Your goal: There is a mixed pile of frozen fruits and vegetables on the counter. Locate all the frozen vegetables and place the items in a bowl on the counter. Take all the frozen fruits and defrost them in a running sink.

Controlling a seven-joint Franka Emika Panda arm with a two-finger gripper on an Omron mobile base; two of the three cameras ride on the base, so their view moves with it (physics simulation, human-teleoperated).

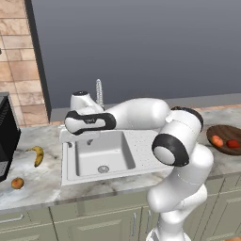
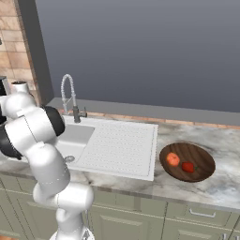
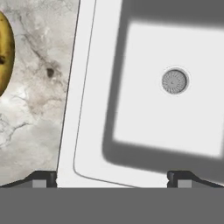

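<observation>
Scanning left to right along the counter (image 1: pixel 42 188): one small round orange fruit (image 1: pixel 17 183) sits alone near the front edge, well left of the sink. Just behind it, one yellow banana (image 1: pixel 37 155) lies on the marbled stone, between that fruit and the sink's left rim. So that's two fruits out on the worktop, apart from each other.

Next comes the one white sink (image 1: pixel 101 155), basin to the left, dotted drainboard to the right, with one coil faucet (image 1: pixel 99 92) standing at the back edge. The basin holds nothing but its drain (image 3: pixel 174 81).

Over on the far right, one dark wooden bowl (image 2: pixel 187 162) rests on the counter, well apart from the sink. Inside it, two pieces: one orange-red tomato (image 2: pixel 173 159) and, just beside it on the right, one smaller bright red pepper (image 2: pixel 188 167); whether they touch is hard to tell at this size.

Now the arm: it rises from the base, elbows up above the drainboard, then reaches left, level across the sink. The gripper (image 1: pixel 90 139) hangs above the basin's left part, pointing down. In the hand view the two fingertips (image 3: pixel 43 179) stand spread wide, one over the sink rim, the other over the basin, with nothing between them. The banana's edge shows at that view's left side.
</observation>
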